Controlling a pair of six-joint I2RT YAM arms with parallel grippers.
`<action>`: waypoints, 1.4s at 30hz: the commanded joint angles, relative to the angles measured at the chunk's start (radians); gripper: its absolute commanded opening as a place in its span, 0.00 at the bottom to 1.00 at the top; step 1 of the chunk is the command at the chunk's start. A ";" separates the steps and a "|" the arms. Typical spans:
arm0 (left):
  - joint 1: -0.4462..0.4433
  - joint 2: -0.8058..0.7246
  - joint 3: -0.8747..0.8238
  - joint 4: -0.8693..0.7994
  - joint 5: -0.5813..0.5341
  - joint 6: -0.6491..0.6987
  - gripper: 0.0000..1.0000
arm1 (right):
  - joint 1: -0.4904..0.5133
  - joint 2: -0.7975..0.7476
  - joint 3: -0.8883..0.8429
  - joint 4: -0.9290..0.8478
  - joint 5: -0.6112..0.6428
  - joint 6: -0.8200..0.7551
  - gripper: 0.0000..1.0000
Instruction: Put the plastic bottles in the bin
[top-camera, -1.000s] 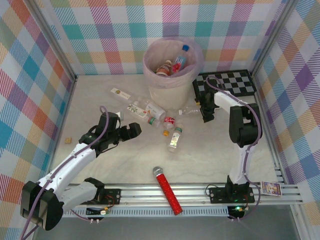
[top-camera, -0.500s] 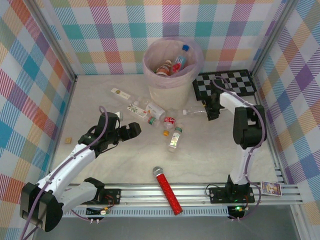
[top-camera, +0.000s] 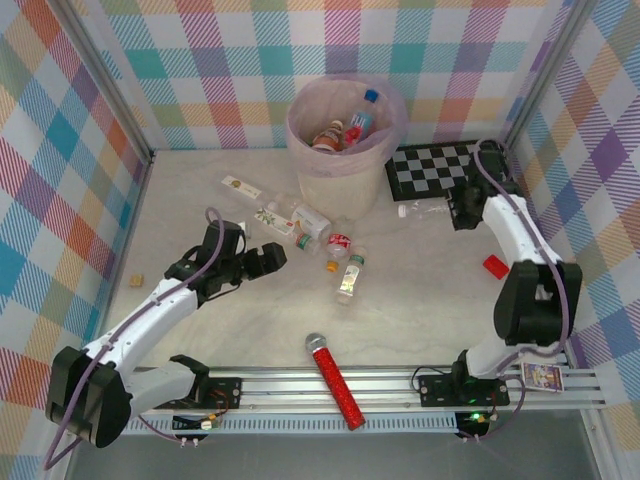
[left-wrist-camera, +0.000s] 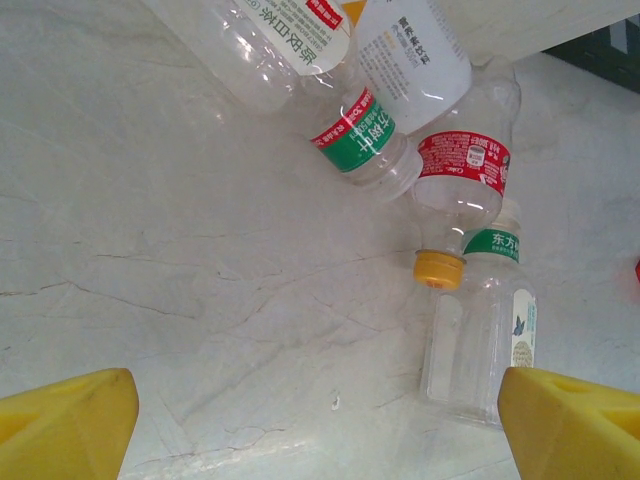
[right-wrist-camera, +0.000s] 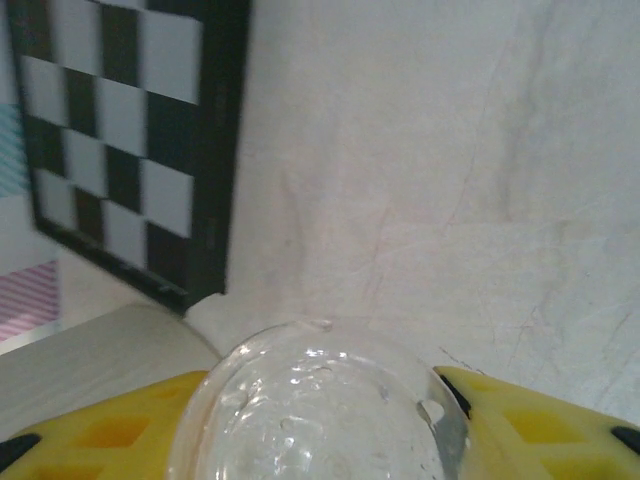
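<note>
The bin (top-camera: 345, 150), cream with a pink liner, stands at the back centre with a few bottles (top-camera: 350, 128) inside. Several bottles lie in a cluster in front of it: one with a red label (top-camera: 338, 243) (left-wrist-camera: 463, 170) and an orange cap (left-wrist-camera: 440, 268), and one with a green label (top-camera: 350, 275) (left-wrist-camera: 482, 330). My left gripper (top-camera: 262, 260) (left-wrist-camera: 320, 425) hovers open just left of that cluster, with bare table between its yellow fingertips (left-wrist-camera: 65, 420). My right gripper (top-camera: 460, 210) (right-wrist-camera: 320, 425) is shut on a clear bottle (top-camera: 425, 210) (right-wrist-camera: 320, 410), beside the checkerboard's front edge.
The checkerboard (top-camera: 440, 165) (right-wrist-camera: 120, 130) lies flat at the back right. A red glittery microphone (top-camera: 335, 380) lies near the front rail. A small red object (top-camera: 495, 265) sits right of centre. Plaid walls close in the left, back and right sides.
My right arm has swung right and away from the bottle cluster, carrying the clear bottle to the checkerboard's front edge. The left gripper has crept slightly towards the cluster.
</note>
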 joint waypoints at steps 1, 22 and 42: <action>0.005 0.031 0.021 0.050 0.029 -0.021 0.92 | -0.008 -0.085 0.064 -0.085 0.041 -0.116 0.55; 0.000 -0.016 -0.027 0.077 0.016 -0.040 0.92 | 0.171 0.008 0.651 -0.076 0.117 -0.244 0.51; -0.004 -0.191 -0.024 -0.088 -0.059 -0.092 0.91 | 0.461 0.557 1.111 0.064 0.161 -0.711 0.75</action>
